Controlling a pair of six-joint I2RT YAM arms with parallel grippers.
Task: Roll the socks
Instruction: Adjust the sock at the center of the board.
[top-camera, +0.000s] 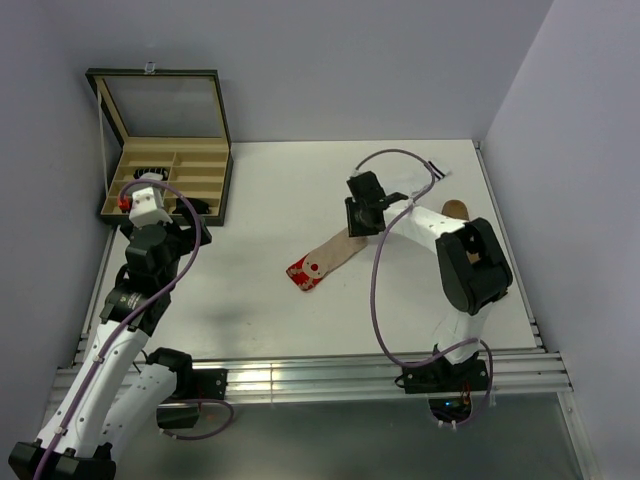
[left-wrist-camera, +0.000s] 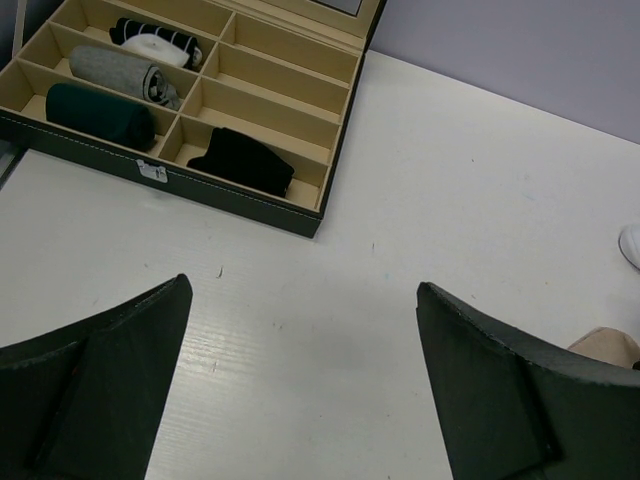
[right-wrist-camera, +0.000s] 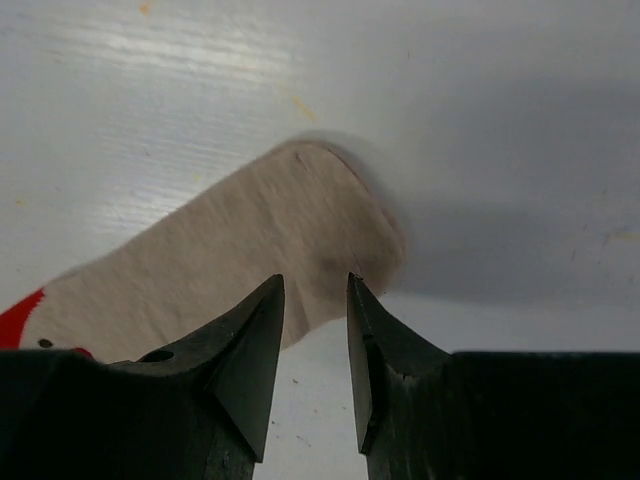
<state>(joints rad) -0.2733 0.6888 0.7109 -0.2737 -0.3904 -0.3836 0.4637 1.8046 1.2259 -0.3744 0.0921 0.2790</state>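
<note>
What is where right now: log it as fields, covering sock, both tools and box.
sock: beige fabric sock with red patterned cuff, flat, unrolled on white table
right tool: at sock's toe end, jaws narrowly apart, nothing between them
left tool: wide open, empty, facing box
box: dark green divided box, lid up, four sock bundles in compartments

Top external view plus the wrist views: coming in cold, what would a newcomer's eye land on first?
A beige sock with a red patterned cuff lies flat in the middle of the table. The right pincer is poised over its toe end, jaws a little apart. At the far left corner an open compartment box holds rolled socks, and the left pincer gapes wide open in front of it.
</note>
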